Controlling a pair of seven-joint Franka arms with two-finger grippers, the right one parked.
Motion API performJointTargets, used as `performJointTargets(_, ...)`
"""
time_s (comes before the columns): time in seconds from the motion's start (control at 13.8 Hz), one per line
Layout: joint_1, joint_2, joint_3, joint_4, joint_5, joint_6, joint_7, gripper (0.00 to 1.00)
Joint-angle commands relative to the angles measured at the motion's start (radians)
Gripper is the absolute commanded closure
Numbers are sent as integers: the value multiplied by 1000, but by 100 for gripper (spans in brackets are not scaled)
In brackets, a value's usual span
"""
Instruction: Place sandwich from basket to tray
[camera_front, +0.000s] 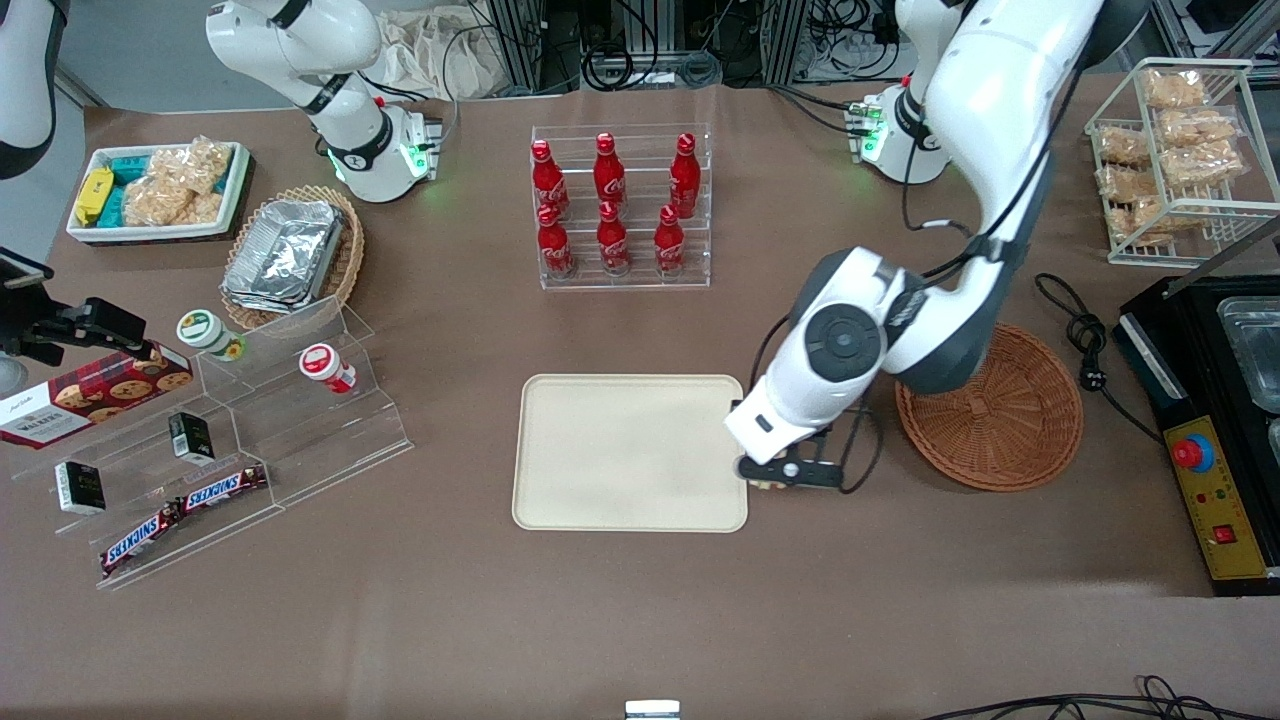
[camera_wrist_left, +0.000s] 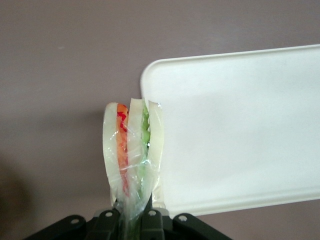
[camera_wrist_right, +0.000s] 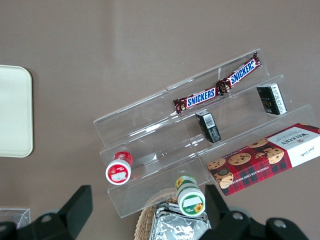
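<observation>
- In the middle of the front camera's view, the cream tray (camera_front: 630, 452) lies flat and bare on the brown table (camera_front: 620, 620), with nothing on it yet.
- Just at the tray's edge toward the working arm hangs the gripper (camera_wrist_left: 134, 220), its jaws nearly closed, pinching the wrap at one end of the sandwich (camera_wrist_left: 132, 152).
- From the wrist camera the sandwich stands up on edge between the jaws, held clear of the table and partly over the tray's corner; the front camera shows only a sliver of it under the gripper.
- It looks a light, soft thing: pale bread slices with an orange-red layer and a green one, sealed in thin clear film. I'd guess the film is slippery and the bread squashes easily, so a gentle pinch at the narrow end, as now, seems the sensible hold.
- Held by so little, it might swing or slide out if jolted.
- Farther toward the working arm's end, the reddish wicker basket (camera_front: 1000, 420) sits empty, partly under the arm.
</observation>
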Motion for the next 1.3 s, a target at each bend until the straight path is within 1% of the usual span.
performJointTargets(0.0,-48,74,11,44,24,50,-12,100)
performJointTargets(0.22,-70,146,11,44,24,104,-21,100)
performJointTargets(0.29,-70,163,11,44,24,113,-33,97)
performJointTargets(0.36,-74,170,11,44,23,116,-45,79)
performJointTargets(0.43,-74,174,11,44,24,116,-56,47)
performJointTargets(0.51,-74,175,11,44,24,116,-59,1)
performJointTargets(0.72,-71,158,11,61,21,89,-126,1)
performJointTargets(0.87,-65,138,11,146,15,-9,-206,1)
performJointTargets(0.94,-62,117,9,175,7,-57,-214,1)
performJointTargets(1.09,-52,41,14,185,15,-103,-214,1)
performJointTargets(1.23,23,-54,11,186,12,-141,-211,1)
